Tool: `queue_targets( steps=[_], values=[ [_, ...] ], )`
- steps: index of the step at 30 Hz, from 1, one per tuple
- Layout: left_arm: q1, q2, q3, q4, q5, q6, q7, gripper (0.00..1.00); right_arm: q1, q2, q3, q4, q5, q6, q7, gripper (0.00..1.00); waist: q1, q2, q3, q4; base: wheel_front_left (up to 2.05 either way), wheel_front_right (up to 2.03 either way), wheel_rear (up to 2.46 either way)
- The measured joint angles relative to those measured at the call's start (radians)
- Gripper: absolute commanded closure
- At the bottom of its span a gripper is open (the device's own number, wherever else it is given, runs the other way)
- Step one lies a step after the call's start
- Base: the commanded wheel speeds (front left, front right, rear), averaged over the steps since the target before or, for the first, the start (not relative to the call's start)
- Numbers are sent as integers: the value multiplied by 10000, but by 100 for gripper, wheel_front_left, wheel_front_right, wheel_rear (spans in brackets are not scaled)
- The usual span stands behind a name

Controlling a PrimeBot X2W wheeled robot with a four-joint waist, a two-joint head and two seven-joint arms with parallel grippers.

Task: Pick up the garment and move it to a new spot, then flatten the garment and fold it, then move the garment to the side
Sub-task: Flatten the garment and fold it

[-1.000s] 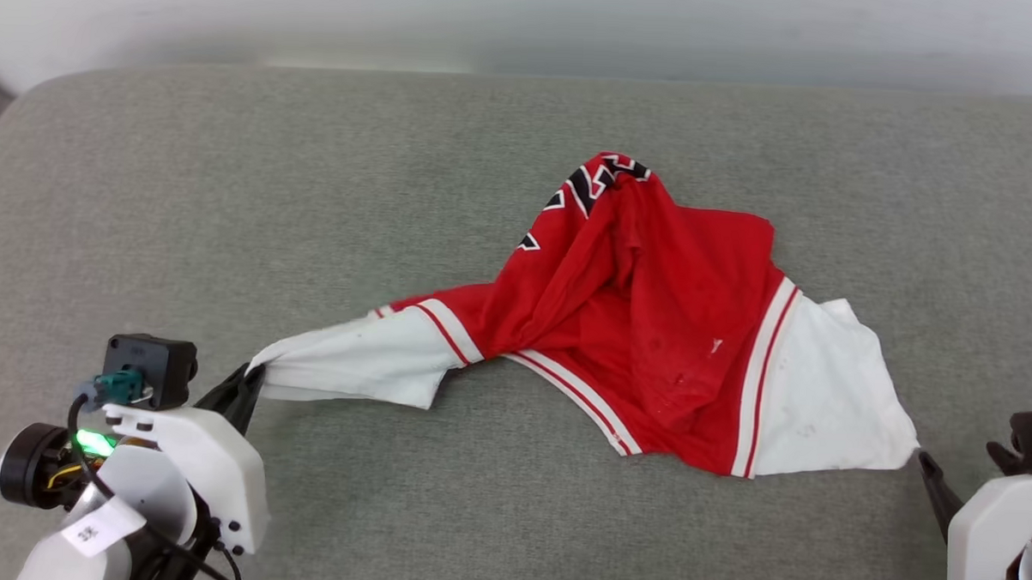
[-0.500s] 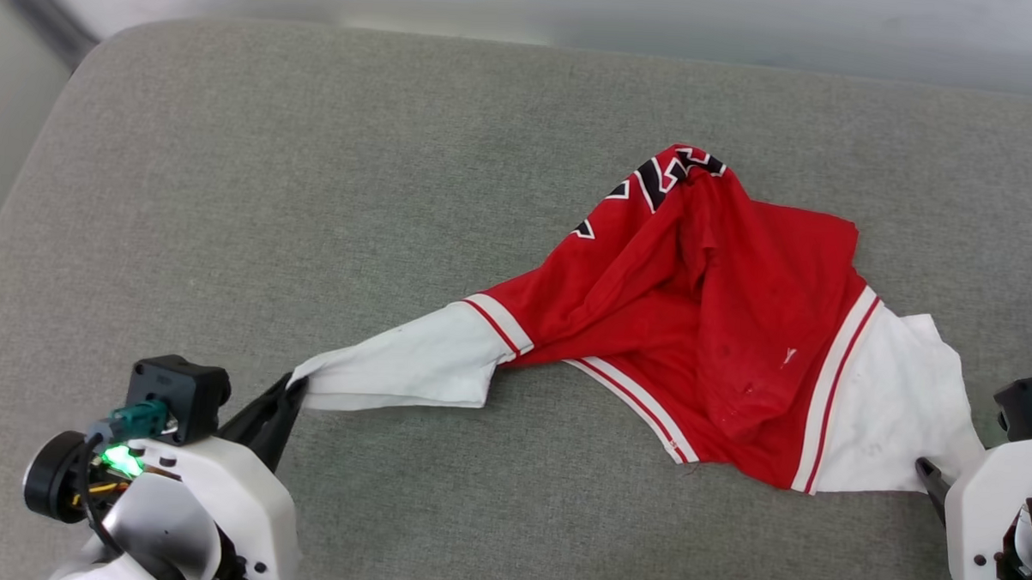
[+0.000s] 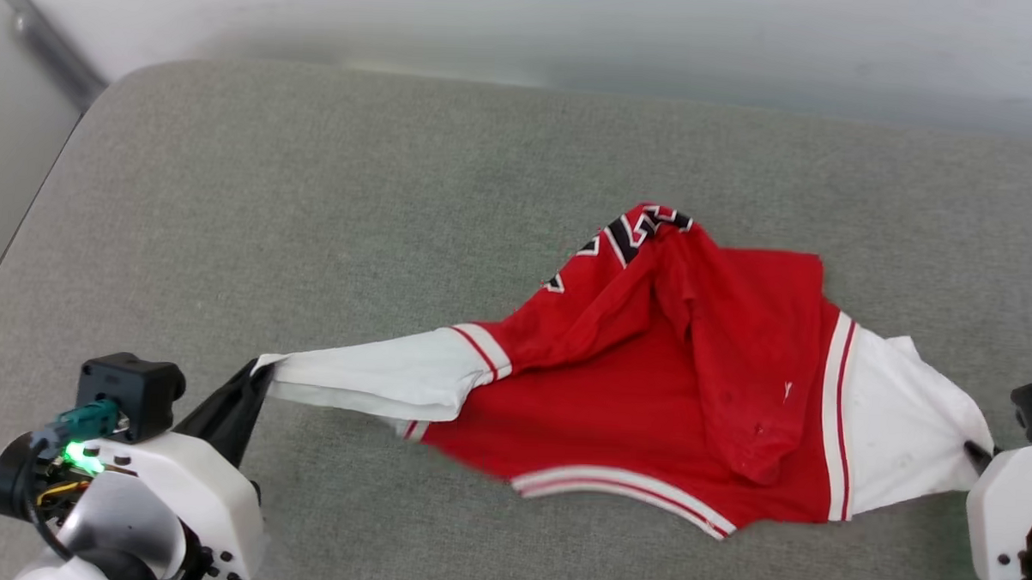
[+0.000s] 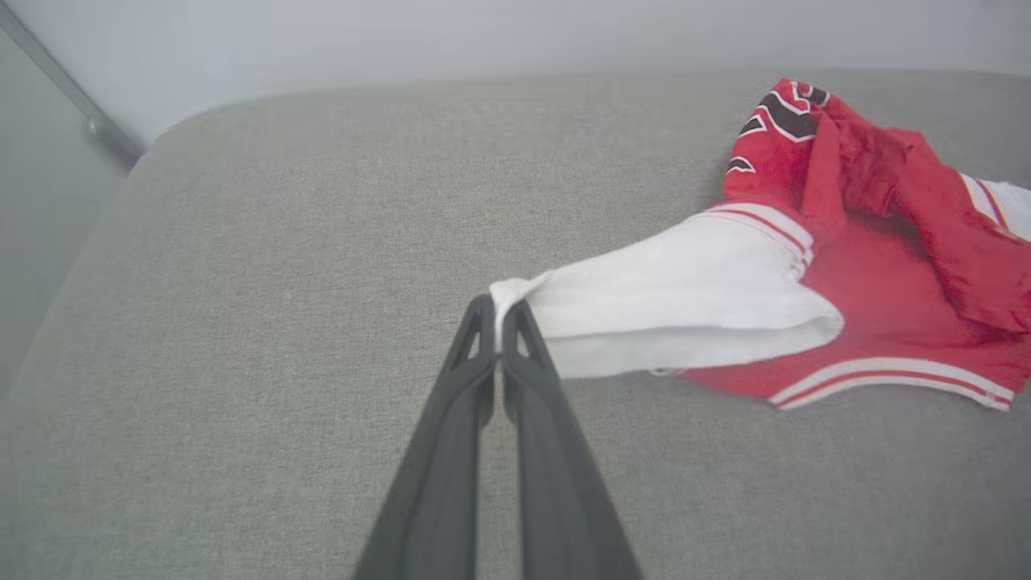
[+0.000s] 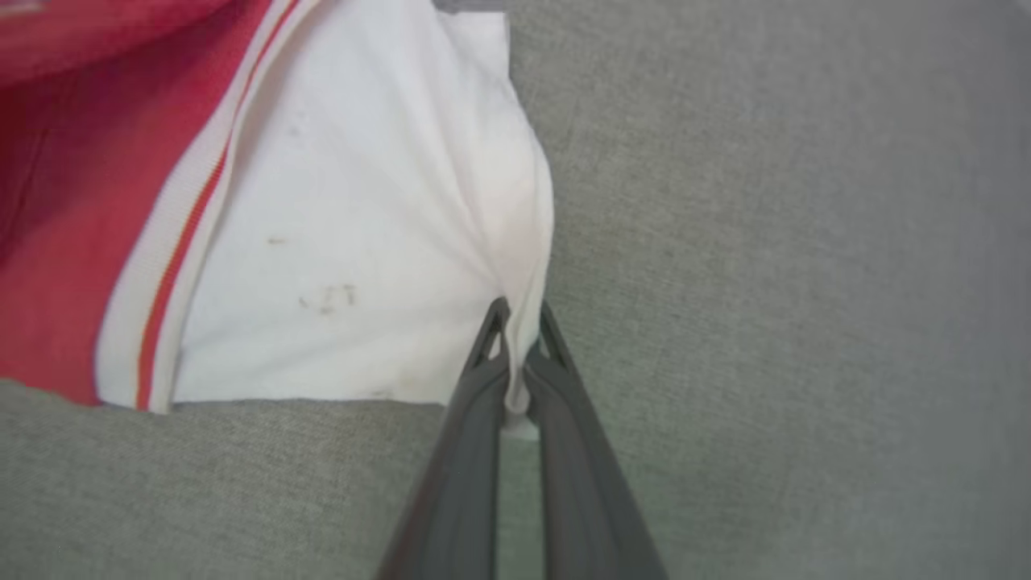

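Observation:
The garment (image 3: 649, 415), a red jersey with white sleeves and striped trim, is stretched across the grey cushion (image 3: 312, 231), still bunched at its top where black lettering shows. My left gripper (image 3: 258, 375) is shut on the tip of the left white sleeve (image 4: 660, 310), as the left wrist view shows with my left gripper (image 4: 501, 310) pinching the cloth. At the right, my right gripper (image 3: 978, 449) is shut on the edge of the right white sleeve (image 5: 346, 242); in the right wrist view my right gripper (image 5: 519, 322) has white fabric between its fingers.
The cushion's left edge (image 3: 20, 221) drops off beside a pale wall with a dark strip (image 3: 44, 42). Its back edge runs along a light wall (image 3: 576, 35). Bare cushion lies in front of and behind the jersey.
The right gripper has taken hold of the right sleeve. The left gripper has pulled the jersey wider, and its lower striped hem has spread out. The head camera also shifted.

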Motion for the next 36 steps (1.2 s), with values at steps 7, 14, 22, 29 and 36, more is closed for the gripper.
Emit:
queue_targets(
  steps=[7, 14, 22, 29, 36],
  values=[
    [131, 324, 686, -341, -270, 81, -155, 100, -423, -654, -199, -957, 326, 0, -98, 100, 0, 0, -743, -401, 0, 0, 0],
    [-53, 775, 1450, -800, -606, 69, -161, 100, -1307, -1231, -332, -2021, 984, 2, 228, 100, 0, 0, -1480, -780, 0, 0, 0],
    [-1275, 1319, 2196, -1415, -941, -6, -96, 100, -2956, -1827, -295, -2780, 1396, 0, 261, 100, -1, 0, -2148, -1122, 0, 0, 0],
    [-2745, 1618, 2738, -1791, -1465, 84, 19, 100, -4498, -2011, -27, -3030, 1605, 0, 54, 100, 0, 0, -2303, -1392, 0, 0, 0],
    [-3870, 1921, 3131, -1902, -1682, 194, 81, 100, -5430, -1881, 111, -3001, 1707, 0, -201, 100, -1, 0, -2237, -1597, 0, 0, 0]
  ],
)
